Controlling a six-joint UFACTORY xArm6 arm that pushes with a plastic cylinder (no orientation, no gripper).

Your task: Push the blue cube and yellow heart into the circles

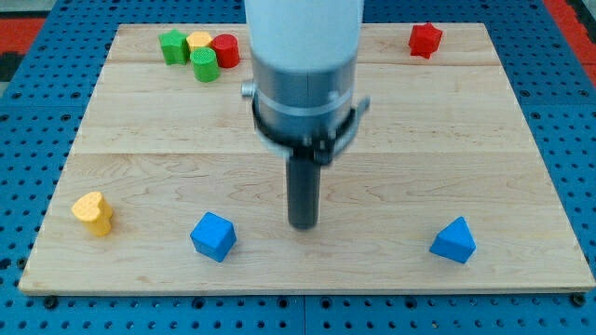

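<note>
The blue cube (pixel 213 235) lies near the view's bottom, left of centre. The yellow heart (pixel 93 212) lies at the bottom left of the wooden board (pixel 419 140). My tip (pixel 303 224) rests on the board to the right of the blue cube, about a cube's width and a half away, touching no block. The round blocks stand in a cluster at the top left: a red cylinder (pixel 225 49) and a green cylinder (pixel 205 65).
In the same top-left cluster are a green star-like block (pixel 173 46) and a yellow block (pixel 198 42). A red star-like block (pixel 425 39) is at the top right. A blue triangular block (pixel 453 241) is at the bottom right.
</note>
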